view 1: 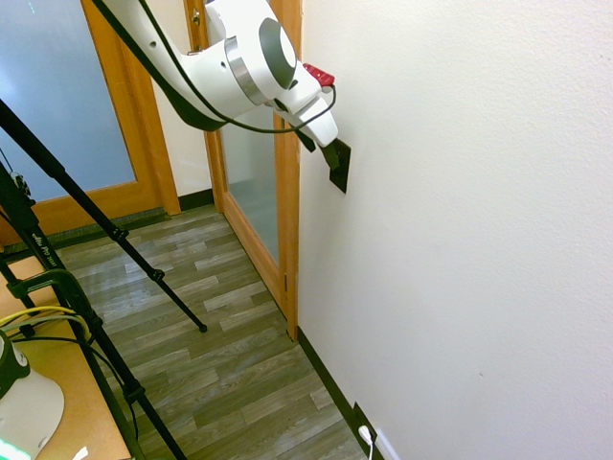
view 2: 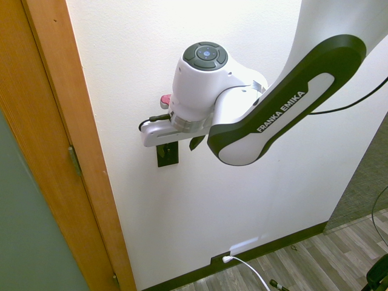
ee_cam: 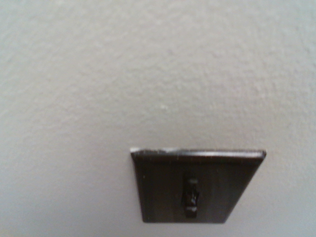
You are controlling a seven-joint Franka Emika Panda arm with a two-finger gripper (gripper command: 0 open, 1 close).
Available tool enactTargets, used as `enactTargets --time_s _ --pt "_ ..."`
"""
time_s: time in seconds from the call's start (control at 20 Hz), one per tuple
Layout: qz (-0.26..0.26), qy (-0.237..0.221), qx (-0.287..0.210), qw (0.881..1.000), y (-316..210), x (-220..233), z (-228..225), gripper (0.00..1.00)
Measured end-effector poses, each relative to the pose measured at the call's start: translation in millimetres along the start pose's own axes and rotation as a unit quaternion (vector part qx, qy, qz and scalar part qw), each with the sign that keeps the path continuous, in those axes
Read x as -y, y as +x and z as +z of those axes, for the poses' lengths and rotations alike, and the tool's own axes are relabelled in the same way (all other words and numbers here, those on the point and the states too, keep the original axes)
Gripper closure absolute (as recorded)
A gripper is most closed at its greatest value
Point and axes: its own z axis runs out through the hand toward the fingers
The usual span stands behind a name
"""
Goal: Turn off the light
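Filling the second exterior view, nearest the lens: arm (view 2: 285,109), reaching toward switch (view 2: 167,154) on wall (view 2: 182,230) beside door frame (view 2: 54,151). Hovering just above switch: hand (view 1: 324,134), fingers hidden by wrist, most likely spread wide and holding nothing. Sitting at plate centre: toggle (ee_cam: 191,197). Advising: closing in slowly, lining one fingertip up with toggle, pressing gently, avoiding scraping the plate.

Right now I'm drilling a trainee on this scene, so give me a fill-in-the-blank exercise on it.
1. The dark rectangular switch plate is mounted on a white ___.
2. Beside that wall stands an orange wooden ___ frame.
3. Down at the dark baseboard, the small plug and its cord are ___ in colour.

Missing words: wall; door; white
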Motion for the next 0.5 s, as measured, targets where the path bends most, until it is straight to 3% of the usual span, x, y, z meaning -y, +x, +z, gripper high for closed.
enactTargets --time_s 0.5 --pt "-0.004 0.018 0.004 1.0 -1.7 18.1 11.5 1.0"
